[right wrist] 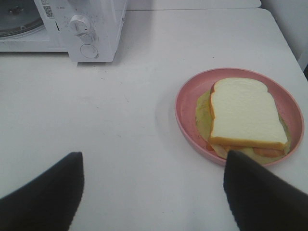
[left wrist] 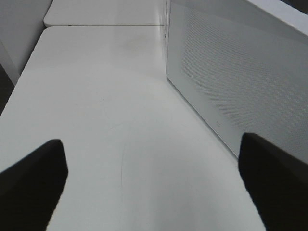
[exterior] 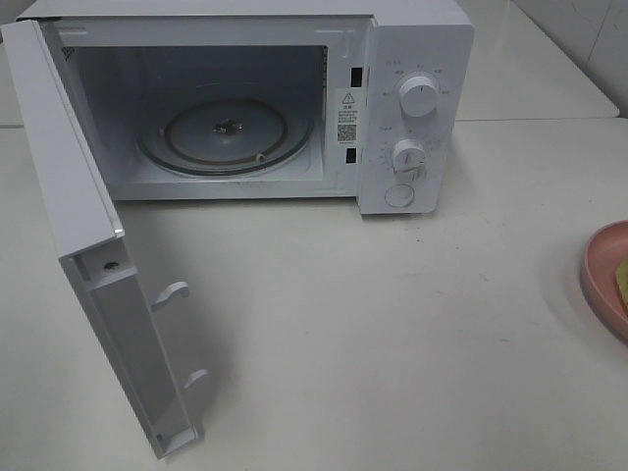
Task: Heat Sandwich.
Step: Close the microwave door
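Sandwich [right wrist: 246,115] first: a slice-topped piece of pale bread with a tan-orange crust, orange filling and a yellow-green layer peeking out beneath, lying flat in the round pink plastic plate [right wrist: 188,103]. That plate sits well to the right of the boxy white microwave [exterior: 412,108], near the table edge, only its left part and an edge of the yellow-green layer showing in the high view.

Relative to the microwave, everything is ready: its white door [exterior: 93,285] stands swung fully open at the left front, and the clear glass turntable [exterior: 231,135] inside is bare.

Both grippers are spread wide and hold nothing. The right gripper [right wrist: 153,192] hangs above the white table [exterior: 392,324], short of the plate and on the microwave's right. The left gripper [left wrist: 153,185] hovers just beside the outer face of the open door.

The step in hand appears to be fetching the food with the right arm. Doing it well likely means approaching the plate's near rim low and level, pinching rim rather than bread, since the soft layers would probably slide apart. Carrying it flat toward the cavity should stop the top slice shifting. The left arm seems best kept clear of the door.
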Robot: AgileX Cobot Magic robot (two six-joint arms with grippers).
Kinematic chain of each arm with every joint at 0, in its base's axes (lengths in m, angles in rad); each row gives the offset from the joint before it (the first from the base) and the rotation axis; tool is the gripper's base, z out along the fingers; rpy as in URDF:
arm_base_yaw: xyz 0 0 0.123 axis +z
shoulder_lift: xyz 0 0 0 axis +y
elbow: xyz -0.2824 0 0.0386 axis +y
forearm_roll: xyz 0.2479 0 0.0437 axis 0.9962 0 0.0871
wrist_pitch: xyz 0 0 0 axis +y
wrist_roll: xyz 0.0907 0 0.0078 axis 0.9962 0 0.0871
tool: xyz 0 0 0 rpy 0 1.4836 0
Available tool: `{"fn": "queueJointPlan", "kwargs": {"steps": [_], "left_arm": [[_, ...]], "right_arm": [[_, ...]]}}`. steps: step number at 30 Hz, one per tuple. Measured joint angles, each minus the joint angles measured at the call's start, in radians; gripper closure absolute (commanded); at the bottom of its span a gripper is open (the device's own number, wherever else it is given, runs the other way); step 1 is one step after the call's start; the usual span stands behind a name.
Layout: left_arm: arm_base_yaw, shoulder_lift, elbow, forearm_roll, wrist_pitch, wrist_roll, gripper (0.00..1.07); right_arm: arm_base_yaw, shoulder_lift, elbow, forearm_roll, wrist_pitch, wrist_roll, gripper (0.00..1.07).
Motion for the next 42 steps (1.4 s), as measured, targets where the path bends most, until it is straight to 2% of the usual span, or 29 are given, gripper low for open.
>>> {"fn": "queueJointPlan", "kwargs": {"steps": [1, 2, 3, 4, 6, 7, 8, 11, 12, 13, 18, 20, 21, 25, 27, 30, 31, 35, 42], "left_arm": [[0.000, 0.020, -0.001, 0.000, -0.012, 0.000, 0.34], [0.000, 0.058, -0.001, 0.000, -0.036, 0.000, 0.49], [0.000, 0.058, -0.001, 0.000, -0.036, 0.000, 0.49], [0.000, 0.073, -0.001, 0.000, -0.048, 0.000, 0.55], [0.000, 0.128, 0.002, 0.000, -0.099, 0.000, 0.74], [0.000, 0.142, 0.006, 0.000, -0.121, 0.000, 0.79], [0.000, 0.142, 0.006, 0.000, -0.121, 0.000, 0.79], [0.000, 0.211, 0.038, 0.000, -0.232, 0.000, 1.02], [0.000, 0.211, 0.038, 0.000, -0.232, 0.000, 1.02], [0.000, 0.225, 0.046, 0.000, -0.255, 0.000, 1.06], [0.000, 0.307, 0.112, 0.001, -0.414, 0.013, 1.06], [0.000, 0.348, 0.165, 0.001, -0.544, 0.042, 1.06], [0.000, 0.348, 0.165, 0.001, -0.544, 0.042, 1.06], [0.000, 0.416, 0.254, 0.002, -0.811, 0.093, 1.06], [0.000, 0.433, 0.271, 0.002, -0.866, 0.096, 1.06], [0.000, 0.500, 0.323, 0.002, -1.040, 0.098, 1.06], [0.000, 0.500, 0.323, 0.002, -1.040, 0.098, 1.06], [0.000, 0.607, 0.338, 0.002, -1.250, 0.064, 1.06], [-0.004, 0.772, 0.338, 0.020, -1.426, -0.009, 1.06]], "right_arm": [[0.000, 0.000, 0.000, 0.000, 0.000, 0.000, 0.31], [0.000, 0.000, 0.000, 0.000, 0.000, 0.000, 0.31], [0.000, 0.000, 0.000, 0.000, 0.000, 0.000, 0.31], [0.000, 0.000, 0.000, 0.000, 0.000, 0.000, 0.31], [0.000, 0.000, 0.000, 0.000, 0.000, 0.000, 0.31], [0.000, 0.000, 0.000, 0.000, 0.000, 0.000, 0.31], [0.000, 0.000, 0.000, 0.000, 0.000, 0.000, 0.31], [0.000, 0.000, 0.000, 0.000, 0.000, 0.000, 0.31], [0.000, 0.000, 0.000, 0.000, 0.000, 0.000, 0.31], [0.000, 0.000, 0.000, 0.000, 0.000, 0.000, 0.31], [0.000, 0.000, 0.000, 0.000, 0.000, 0.000, 0.31], [0.000, 0.000, 0.000, 0.000, 0.000, 0.000, 0.31], [0.000, 0.000, 0.000, 0.000, 0.000, 0.000, 0.31], [0.000, 0.000, 0.000, 0.000, 0.000, 0.000, 0.31], [0.000, 0.000, 0.000, 0.000, 0.000, 0.000, 0.31], [0.000, 0.000, 0.000, 0.000, 0.000, 0.000, 0.31], [0.000, 0.000, 0.000, 0.000, 0.000, 0.000, 0.31], [0.000, 0.000, 0.000, 0.000, 0.000, 0.000, 0.31], [0.000, 0.000, 0.000, 0.000, 0.000, 0.000, 0.31]]}}
